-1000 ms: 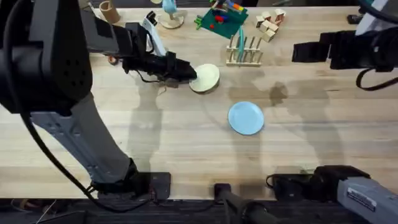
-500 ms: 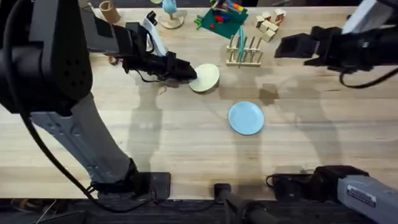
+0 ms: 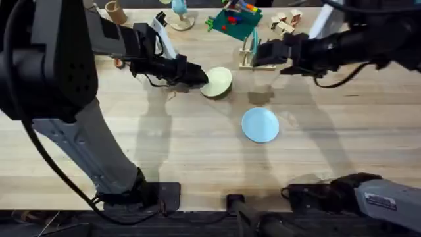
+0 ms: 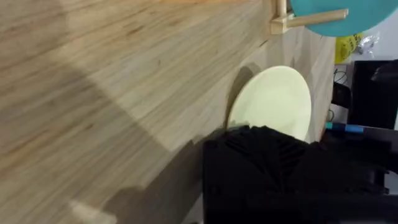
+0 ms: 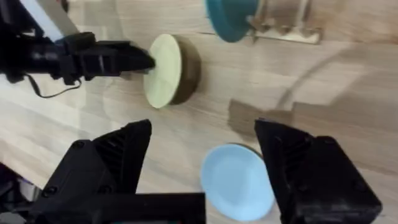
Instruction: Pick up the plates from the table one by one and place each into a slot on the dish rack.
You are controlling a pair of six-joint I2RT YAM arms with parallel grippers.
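the left gripper (image 3: 197, 74) is clamped on the near edge of the cream plate (image 3: 218, 83), which is tilted up off the table (image 3: 164, 145) with its far edge raised, seemingly so it can go upright into a slot. in the right wrist view the plate shows standing almost on edge with the left gripper's black fingers (image 5: 134, 61) pinching its rim. in the left wrist view the plate's pale face (image 4: 273, 102) sits just beyond the black finger, with its shadow on the wood beneath.

the right gripper (image 3: 260, 54) hangs spread wide, holding nothing, right in front of the dish rack (image 3: 248, 55); its own camera shows both fingers well apart. it is beyond the light blue plate (image 3: 260, 124), which lies flat on the table, apart from the rack and from the cream plate.

the rack already has a teal dish (image 5: 229, 17) standing in one end of it. behind it lie a green toy tray (image 3: 233, 20), a pile of wooden blocks (image 3: 284, 24) and a small stand (image 3: 179, 18), with a cardboard roll (image 3: 116, 10) at the far left. the main obstacle appears to be the right arm itself: it covers much of the rack, so the left gripper's path to a free slot looks crowded, and the teal dish narrows the choice of slots.
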